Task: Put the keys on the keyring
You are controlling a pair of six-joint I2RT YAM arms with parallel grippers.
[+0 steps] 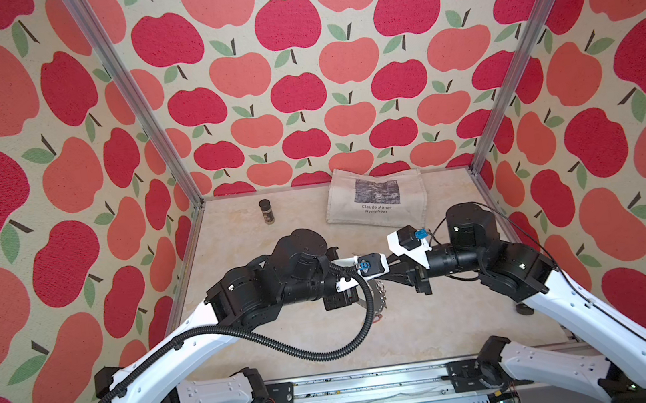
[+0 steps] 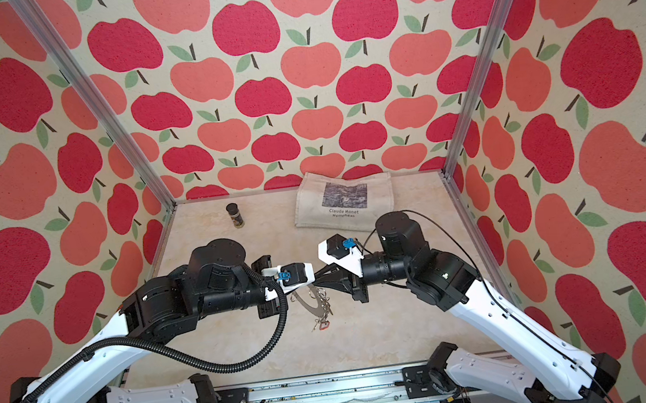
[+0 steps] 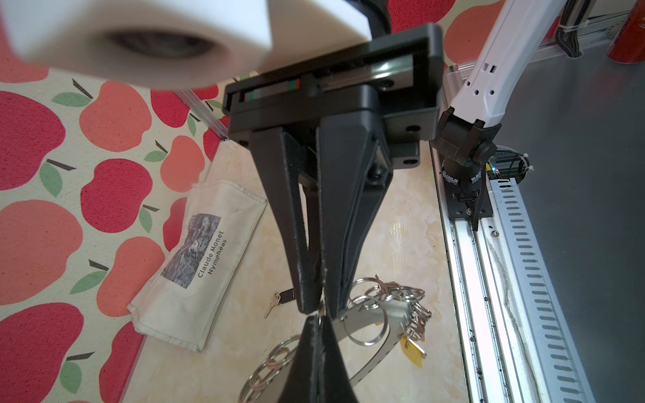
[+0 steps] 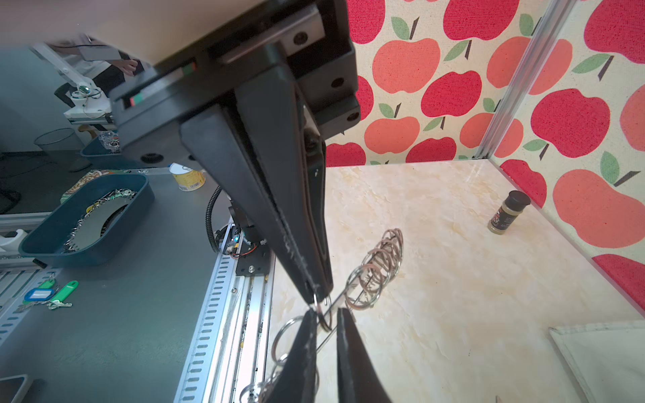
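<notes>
Contents by count. Two white-and-black robot arms: left arm [image 1: 157, 363], right arm [image 1: 578, 317]. One flat grey metal keyring disc [image 3: 394, 315], its small wire rings [image 4: 380, 268] too many and too overlapped to count. One small silver key with a black plastic tag [image 3: 279, 300]. One yellow plastic tag [image 3: 413, 349]. One red-framed tag [image 2: 323, 326]. One dark-lidded brown spice jar [image 1: 267, 211]. One cream printed canvas bag [image 1: 375, 200]. Two dark blue plastic tubs [image 4: 115, 244]. One yellow tin [image 4: 186, 178]. One blue-framed tag [image 4: 38, 295].
</notes>
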